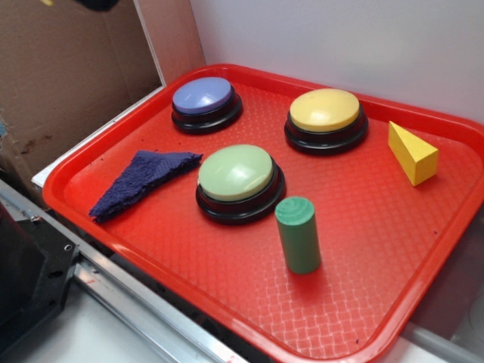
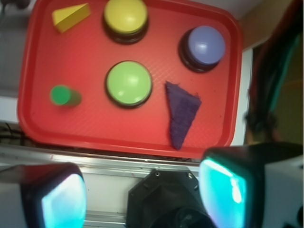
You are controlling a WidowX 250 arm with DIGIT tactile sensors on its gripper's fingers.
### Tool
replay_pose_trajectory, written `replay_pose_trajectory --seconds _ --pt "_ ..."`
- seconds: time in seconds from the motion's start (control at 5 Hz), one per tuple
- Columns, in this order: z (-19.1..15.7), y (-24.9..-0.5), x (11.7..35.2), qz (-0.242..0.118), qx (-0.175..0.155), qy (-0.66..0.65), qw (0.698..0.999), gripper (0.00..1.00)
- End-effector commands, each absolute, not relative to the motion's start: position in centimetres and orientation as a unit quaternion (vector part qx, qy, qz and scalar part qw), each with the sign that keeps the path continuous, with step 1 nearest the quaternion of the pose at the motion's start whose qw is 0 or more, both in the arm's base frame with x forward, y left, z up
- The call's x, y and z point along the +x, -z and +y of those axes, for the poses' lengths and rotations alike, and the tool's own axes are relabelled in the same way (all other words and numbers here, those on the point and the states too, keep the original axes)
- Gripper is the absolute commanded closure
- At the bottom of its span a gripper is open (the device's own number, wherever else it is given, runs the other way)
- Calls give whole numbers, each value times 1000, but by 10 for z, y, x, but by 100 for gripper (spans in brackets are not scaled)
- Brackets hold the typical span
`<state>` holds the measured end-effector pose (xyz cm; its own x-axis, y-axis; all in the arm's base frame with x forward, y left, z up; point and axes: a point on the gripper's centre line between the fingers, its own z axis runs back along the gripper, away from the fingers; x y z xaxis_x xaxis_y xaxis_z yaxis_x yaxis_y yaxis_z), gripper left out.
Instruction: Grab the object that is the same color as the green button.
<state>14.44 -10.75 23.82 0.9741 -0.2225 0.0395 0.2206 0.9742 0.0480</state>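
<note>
Cylinder (image 1: 298,234) | standing upright on tray (image 1: 393,302), just beside green button (image 1: 236,172) | gripper (image 2: 142,194) hovering high off the tray edge, jaws wide (nothing held) | I'm seeing the cylinder ahead and leftward in wrist view.

Even, soft light over the tray (image 1: 355,302), short shadows only. Pale sheen on the green button (image 1: 235,172). Wrist view is softer; the gripper's fingers (image 2: 223,190) blur large, glowing cyan.
</note>
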Motion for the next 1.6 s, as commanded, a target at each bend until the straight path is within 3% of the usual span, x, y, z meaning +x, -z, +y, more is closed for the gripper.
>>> replay_pose_trajectory --seconds 0.0,0.2,0.4,0.8,1.4 --pt "-186 -214 124 2 31 232 972 0" --pt "-173 -182 116 30 6 231 972 0" --pt "-147 -153 131 49 -8 219 975 0" --pt "-128 -124 179 53 -41 209 976 0" --pt "-128 -124 179 53 -41 209 976 0"
